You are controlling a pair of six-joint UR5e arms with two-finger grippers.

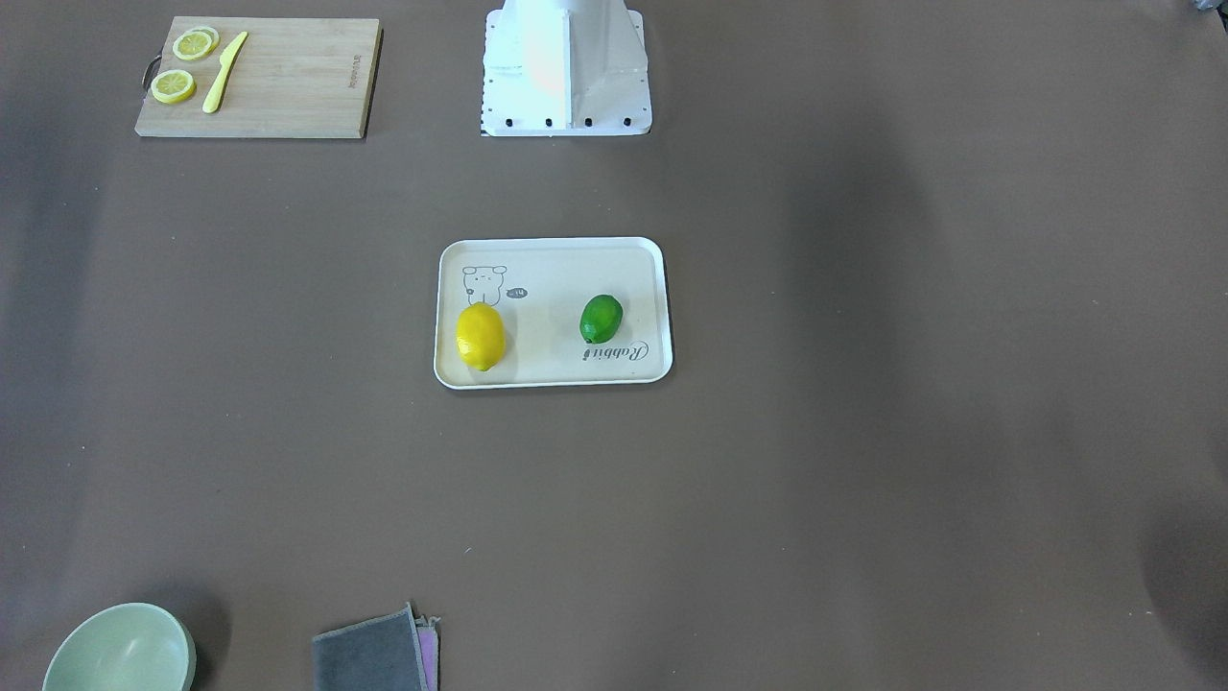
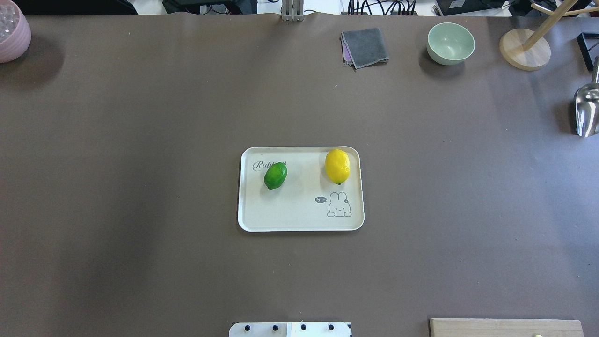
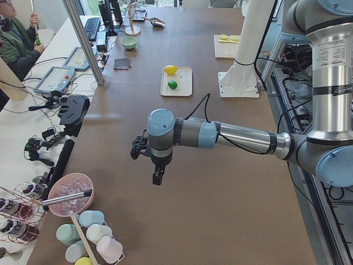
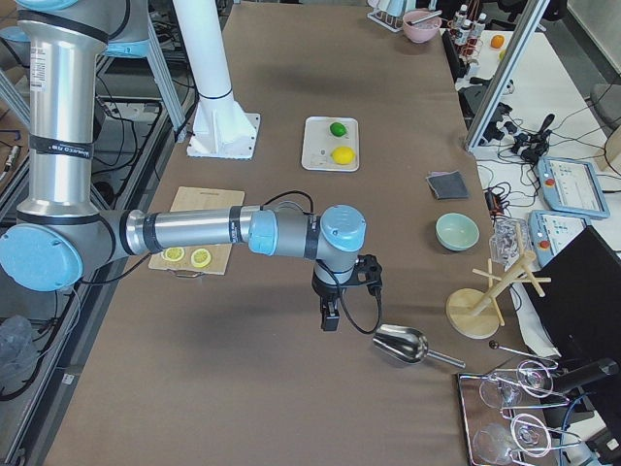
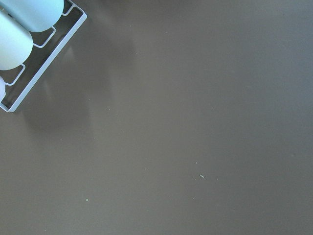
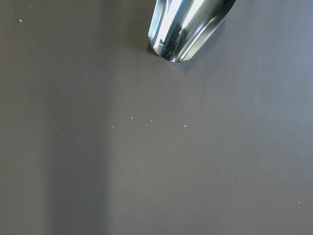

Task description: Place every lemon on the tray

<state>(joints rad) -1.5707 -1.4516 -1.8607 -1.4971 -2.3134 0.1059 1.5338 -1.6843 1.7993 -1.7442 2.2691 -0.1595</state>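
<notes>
The cream tray [image 2: 299, 220] [image 1: 547, 374] lies at the table's middle. The yellow lemon [image 2: 337, 166] [image 1: 480, 336] and the green lemon [image 2: 275, 175] [image 1: 602, 319] both rest on it, apart from each other. They also show far off in the exterior left view [image 3: 170, 70] and the exterior right view [image 4: 342, 155]. My left gripper [image 3: 157, 178] hangs over bare table far from the tray. My right gripper [image 4: 330, 320] hangs over the table near a metal scoop. I cannot tell whether either is open or shut. Neither holds anything that I can see.
A wooden cutting board [image 1: 288, 86] with lemon slices [image 1: 174, 86] and a yellow knife [image 1: 224, 72] lies near the robot base. A green bowl [image 2: 450, 43], grey cloth [image 2: 365, 47], wooden stand [image 2: 524, 49], metal scoop [image 2: 587, 110] and pink bowl [image 2: 11, 32] ring the far edge.
</notes>
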